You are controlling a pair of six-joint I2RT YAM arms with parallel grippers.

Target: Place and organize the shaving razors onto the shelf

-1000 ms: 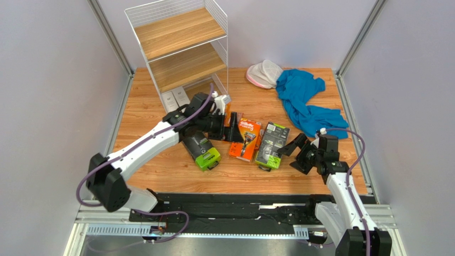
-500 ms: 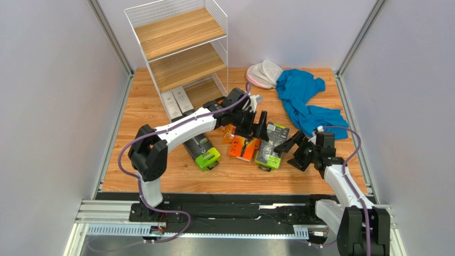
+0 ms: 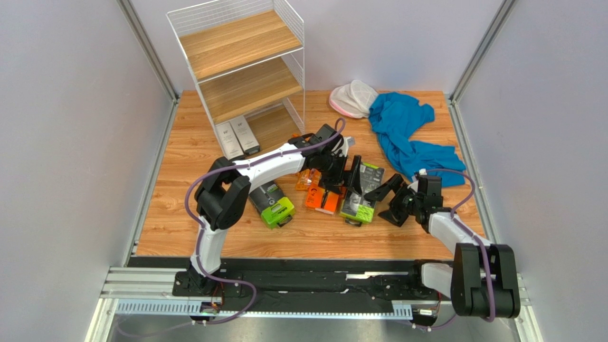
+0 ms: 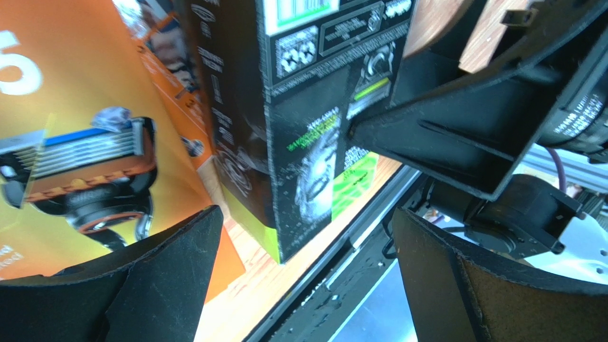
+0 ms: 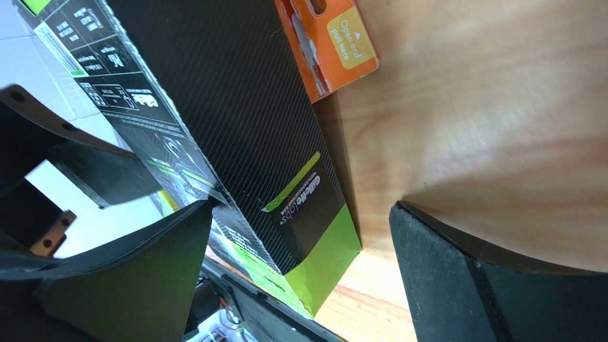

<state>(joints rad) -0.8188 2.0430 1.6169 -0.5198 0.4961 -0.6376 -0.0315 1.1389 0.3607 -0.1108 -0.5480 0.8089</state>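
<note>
We see the left arm [image 3: 264, 162] stretched far forward with the elbow bent. The left gripper [image 3: 344, 177] hangs over the left side of the black pack [image 3: 362, 187], fingers wide apart. The right arm [image 3: 446, 226] lies low. The right gripper [image 3: 389, 201] is just right of this pack, also spread wide.

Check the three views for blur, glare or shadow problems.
Top external: sharp, evenly lit, soft shadows only; walls lean outward, wide-lens look. Left wrist: the left fingers are dark and soft, orange box slightly blurred, black pack print readable. Right wrist: the right fingers dark, bright patch at left washed out, shadow on the table beside one finger.
</note>
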